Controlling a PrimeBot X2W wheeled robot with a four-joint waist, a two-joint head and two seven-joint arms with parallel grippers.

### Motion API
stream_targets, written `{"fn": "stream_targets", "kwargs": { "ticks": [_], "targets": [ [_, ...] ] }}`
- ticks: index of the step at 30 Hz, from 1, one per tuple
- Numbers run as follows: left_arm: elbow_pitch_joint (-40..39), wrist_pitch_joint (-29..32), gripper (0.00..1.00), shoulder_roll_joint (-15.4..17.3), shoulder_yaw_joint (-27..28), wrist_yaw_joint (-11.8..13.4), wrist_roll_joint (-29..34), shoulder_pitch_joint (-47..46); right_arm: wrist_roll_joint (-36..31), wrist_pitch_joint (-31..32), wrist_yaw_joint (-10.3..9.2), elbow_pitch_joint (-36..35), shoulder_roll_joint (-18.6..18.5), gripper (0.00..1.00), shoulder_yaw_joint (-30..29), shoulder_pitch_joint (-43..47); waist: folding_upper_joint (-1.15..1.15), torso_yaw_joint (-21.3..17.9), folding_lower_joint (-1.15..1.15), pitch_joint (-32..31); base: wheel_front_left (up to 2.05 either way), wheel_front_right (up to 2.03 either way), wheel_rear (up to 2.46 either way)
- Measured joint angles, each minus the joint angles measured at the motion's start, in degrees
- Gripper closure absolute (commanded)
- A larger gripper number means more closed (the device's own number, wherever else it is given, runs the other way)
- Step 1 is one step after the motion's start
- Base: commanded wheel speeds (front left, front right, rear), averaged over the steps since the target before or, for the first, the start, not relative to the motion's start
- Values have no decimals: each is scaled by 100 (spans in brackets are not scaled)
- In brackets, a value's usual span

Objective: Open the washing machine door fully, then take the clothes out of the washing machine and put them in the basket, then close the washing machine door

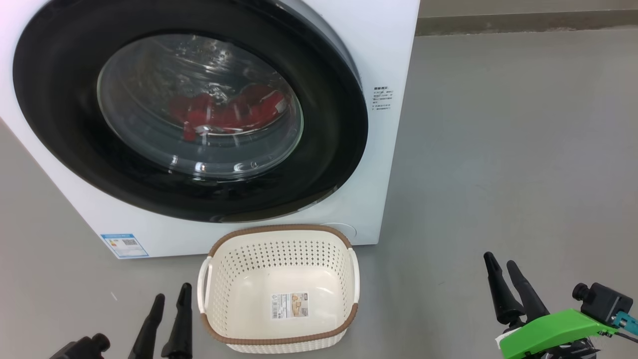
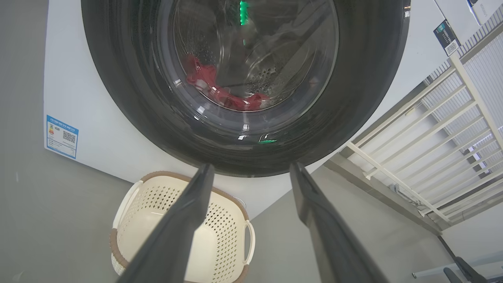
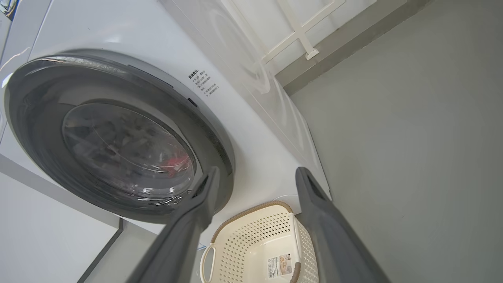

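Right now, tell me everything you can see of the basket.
The basket is a small cream-white plastic tub, a rounded rectangle, with perforated walls, a brown woven-look rim and two white side handles. It stands upright on the grey floor, close before the washing machine, below its round door. It is empty but for a paper sticker on its bottom. Whether its far rim touches the machine I cannot tell.

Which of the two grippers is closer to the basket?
The left gripper, right beside the basket; the right gripper stands much farther off, across the floor.
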Motion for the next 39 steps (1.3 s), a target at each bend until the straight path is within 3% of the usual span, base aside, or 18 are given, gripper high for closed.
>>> {"fn": "stream_targets", "kwargs": {
  "ticks": [39],
  "targets": [
    [-300,-656,0,38,-174,51,2780,132,-2221,-660,0,-232,-7,0,27,269,0,-47,0,45,0,0,0]
  ]
}}
